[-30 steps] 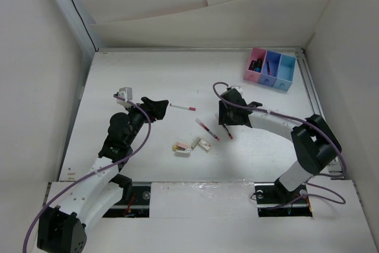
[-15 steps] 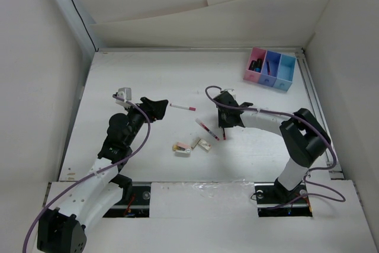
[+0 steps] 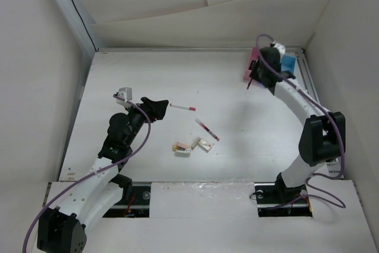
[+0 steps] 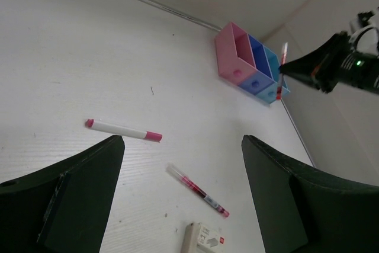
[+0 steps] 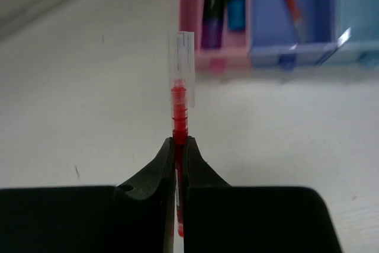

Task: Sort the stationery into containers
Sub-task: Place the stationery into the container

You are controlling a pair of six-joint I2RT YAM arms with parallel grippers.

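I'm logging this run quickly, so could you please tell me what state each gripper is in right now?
Left gripper: open, holding nothing.
Right gripper: closed on a red pen.

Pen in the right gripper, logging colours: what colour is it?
Red thin pen, clear tip; right wrist view.

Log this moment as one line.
right gripper: shut on red pen, near bins | left gripper: open, empty | on table: two pens, erasers

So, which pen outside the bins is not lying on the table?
The red pen, held upright in the fingers of the right gripper near the pink bin. The white pen and the thin pink pen lie flat on the table.
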